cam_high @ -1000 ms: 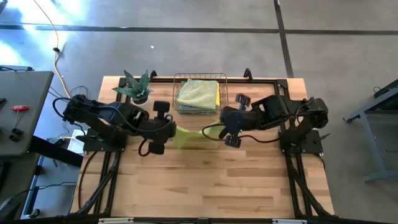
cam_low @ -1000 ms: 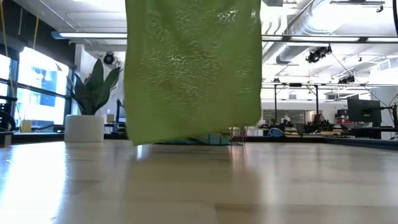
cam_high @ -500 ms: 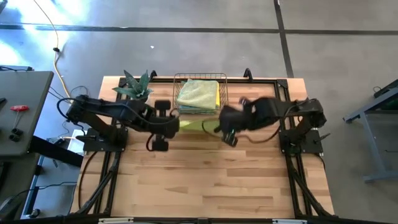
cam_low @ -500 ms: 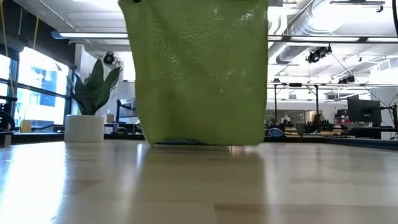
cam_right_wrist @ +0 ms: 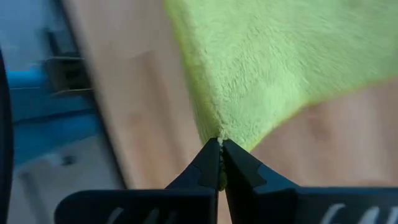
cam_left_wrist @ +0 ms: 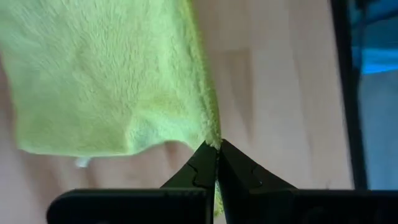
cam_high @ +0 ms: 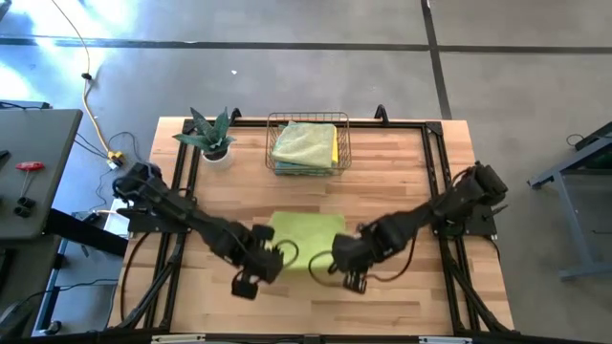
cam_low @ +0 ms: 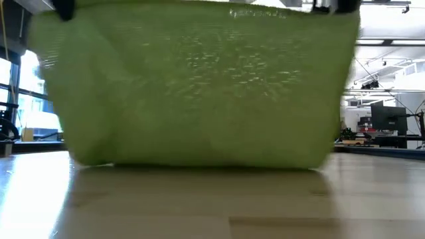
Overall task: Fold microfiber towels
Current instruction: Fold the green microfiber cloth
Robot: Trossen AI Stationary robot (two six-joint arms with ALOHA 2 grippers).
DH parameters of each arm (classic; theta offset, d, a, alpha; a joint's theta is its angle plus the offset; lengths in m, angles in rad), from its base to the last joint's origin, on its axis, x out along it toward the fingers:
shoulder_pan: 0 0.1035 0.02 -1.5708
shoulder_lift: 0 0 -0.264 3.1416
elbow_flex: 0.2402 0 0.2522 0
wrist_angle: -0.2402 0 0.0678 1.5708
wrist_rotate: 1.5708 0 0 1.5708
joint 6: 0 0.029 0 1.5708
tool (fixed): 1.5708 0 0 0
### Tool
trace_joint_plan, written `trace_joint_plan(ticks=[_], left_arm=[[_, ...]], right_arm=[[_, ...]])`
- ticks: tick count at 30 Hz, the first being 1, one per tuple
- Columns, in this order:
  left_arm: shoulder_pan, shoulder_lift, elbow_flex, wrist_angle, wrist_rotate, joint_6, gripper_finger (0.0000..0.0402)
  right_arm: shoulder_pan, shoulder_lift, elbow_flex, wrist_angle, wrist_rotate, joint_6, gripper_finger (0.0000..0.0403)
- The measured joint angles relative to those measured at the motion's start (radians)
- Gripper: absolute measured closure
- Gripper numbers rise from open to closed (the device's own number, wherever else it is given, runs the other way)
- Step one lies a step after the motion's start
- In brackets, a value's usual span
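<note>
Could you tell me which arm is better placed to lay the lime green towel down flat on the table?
Neither alone: the left gripper and right gripper each pinch a near corner of the lime green towel, its far edge already on the table. Both should lower together.

At the centre of the high view the towel (cam_high: pixel 304 236) is plain lime green. The surface (cam_high: pixel 402 182) is pale wood with plank lines. The basket (cam_high: pixel 271 143), upper centre, holds light green cloth over yellow and blue edges. The plant (cam_high: pixel 207 133), upper left, is dark green.
</note>
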State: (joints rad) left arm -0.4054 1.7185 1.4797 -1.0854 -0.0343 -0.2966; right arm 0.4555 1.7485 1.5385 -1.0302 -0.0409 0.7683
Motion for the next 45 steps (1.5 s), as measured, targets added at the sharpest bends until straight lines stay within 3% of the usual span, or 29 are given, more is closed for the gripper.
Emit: trace_joint_plan(ticks=[6,12,26,39,45], left_arm=[[-0.076,0.105,-0.025,0.148,0.06,-0.07,0.0401],[-0.112,0.182,-0.026,0.173,0.075,-0.067,0.0401],[0.057,0.181,-0.026,-0.016,-0.038,0.147,0.0401],[0.231,0.181,-0.026,-0.012,-0.198,0.331,0.0401],[0.291,0.189,-0.052,0.029,-0.144,0.388,0.0401]], right_arm=[[0.078,0.0,-0.152,0.292,-0.041,0.113,0.0402],[0.097,0.0,-0.241,0.401,-0.033,0.151,0.0402],[-0.003,0.0,-0.262,0.3,0.081,0.082,0.0402],[-0.136,0.0,-0.262,0.151,0.123,0.016,0.0402],[-0.163,0.001,-0.262,0.151,0.165,0.025,0.0402]])
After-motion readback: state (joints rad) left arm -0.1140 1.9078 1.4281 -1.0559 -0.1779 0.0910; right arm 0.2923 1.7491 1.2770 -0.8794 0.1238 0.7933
